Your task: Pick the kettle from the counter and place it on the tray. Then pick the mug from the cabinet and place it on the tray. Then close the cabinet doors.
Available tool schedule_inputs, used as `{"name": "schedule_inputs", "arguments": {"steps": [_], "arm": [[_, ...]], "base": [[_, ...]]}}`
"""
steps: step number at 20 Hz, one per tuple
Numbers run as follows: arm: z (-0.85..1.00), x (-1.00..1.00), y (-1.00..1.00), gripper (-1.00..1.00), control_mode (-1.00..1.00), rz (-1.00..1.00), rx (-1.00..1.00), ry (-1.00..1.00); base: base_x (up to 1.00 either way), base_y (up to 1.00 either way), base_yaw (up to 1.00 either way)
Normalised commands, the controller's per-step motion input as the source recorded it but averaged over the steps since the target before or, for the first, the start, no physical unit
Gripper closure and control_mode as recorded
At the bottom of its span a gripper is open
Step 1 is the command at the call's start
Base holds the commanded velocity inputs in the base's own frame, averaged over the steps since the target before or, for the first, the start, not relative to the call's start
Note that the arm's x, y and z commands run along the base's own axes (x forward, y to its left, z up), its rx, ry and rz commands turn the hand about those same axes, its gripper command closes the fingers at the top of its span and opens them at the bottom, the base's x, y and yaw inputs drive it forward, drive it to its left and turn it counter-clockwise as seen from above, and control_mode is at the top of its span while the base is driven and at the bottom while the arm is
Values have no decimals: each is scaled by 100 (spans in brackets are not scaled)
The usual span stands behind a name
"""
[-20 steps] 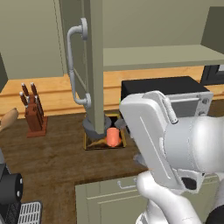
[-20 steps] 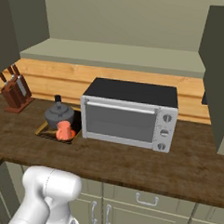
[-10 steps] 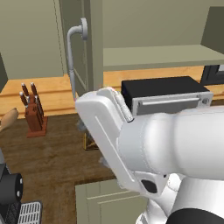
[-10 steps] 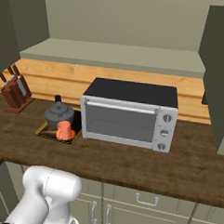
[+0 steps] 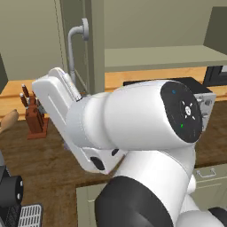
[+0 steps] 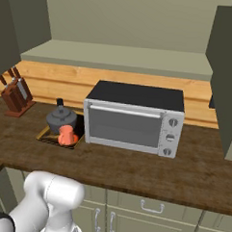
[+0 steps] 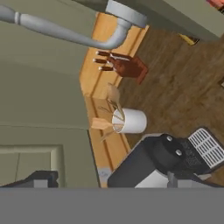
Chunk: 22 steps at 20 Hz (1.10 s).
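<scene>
Jaws of the gripper are spread wide and nothing is held; a curved grey door handle (image 7: pixel 65 33) is seen just ahead in the hand view. Kettle (image 6: pixel 61 118) and mug (image 6: pixel 66 135) are set together on the tray (image 6: pixel 45 136), beside the toaster oven (image 6: pixel 132 119) on the counter (image 6: pixel 134 169)

**Warm wood and sage-green kitchen**

A pale wood backsplash (image 6: pixel 114 86) runs along the wall beneath olive-beige paint. A silver toaster oven (image 6: pixel 132 119) with a black top stands in the middle; a brown knife block (image 6: pixel 15 96) sits far left. A white utensil holder (image 7: pixel 129 120) carries wooden spoons.
</scene>
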Motion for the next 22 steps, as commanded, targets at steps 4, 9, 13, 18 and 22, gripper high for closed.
{"name": "schedule_inputs", "arguments": {"steps": [4, 9, 13, 18, 22], "arm": [[5, 75, 31, -100, -100, -11, 0, -8], [0, 64, 5, -100, -100, -9, 3, -3], [0, 53, -23, -100, -100, -4, 10, -6], [0, 26, -45, -100, -100, -12, 13, -6], [0, 33, -38, -100, -100, -17, 11, -4]], "base": [[0, 0, 0], [0, 0, 0], [0, 0, 0], [0, 0, 0], [0, 0, 0]]}}
